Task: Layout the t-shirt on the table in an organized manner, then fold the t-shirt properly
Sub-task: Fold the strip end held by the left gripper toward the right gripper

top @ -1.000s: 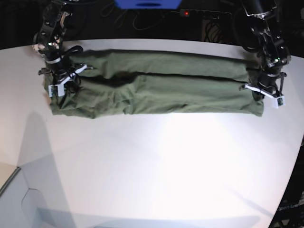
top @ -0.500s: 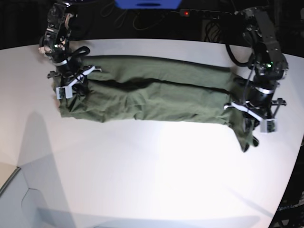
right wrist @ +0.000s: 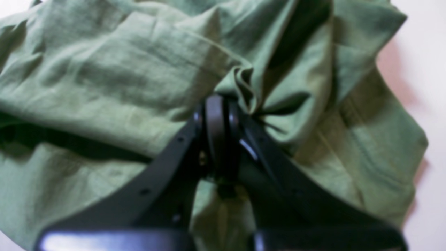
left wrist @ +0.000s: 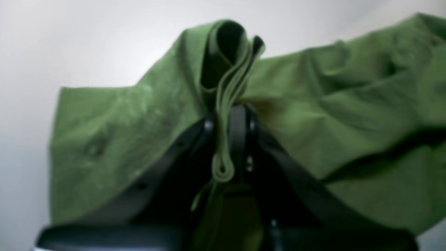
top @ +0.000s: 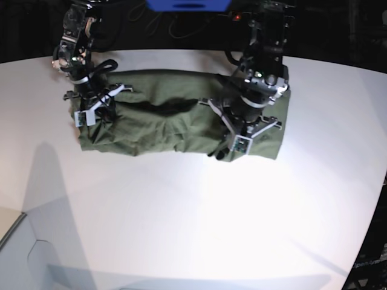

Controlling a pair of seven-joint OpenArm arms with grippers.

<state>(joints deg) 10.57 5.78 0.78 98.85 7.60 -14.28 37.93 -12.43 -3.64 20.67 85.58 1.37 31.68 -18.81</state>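
Note:
The olive-green t-shirt (top: 151, 127) lies as a long folded band across the far part of the white table (top: 181, 211). My left gripper (top: 233, 136) is over the band's middle, shut on a bunched, layered edge of the t-shirt (left wrist: 115, 132); the jaws (left wrist: 228, 111) pinch several folded layers. That end is carried over the rest of the cloth. My right gripper (top: 91, 109) is at the band's left end, shut on a pinch of wrinkled t-shirt (right wrist: 104, 76), with the jaws (right wrist: 217, 104) pressed together in the fabric.
A blue object (top: 187, 5) and dark cables sit behind the table's far edge. The table's edge curves away at the right (top: 372, 217). A pale box corner (top: 18, 241) shows at the lower left. Bare tabletop (right wrist: 428, 69) lies beside the shirt.
My left arm has swept from the table's right end toward the middle, dragging that end of the t-shirt over the rest. The band is now much shorter. The right arm barely moved.

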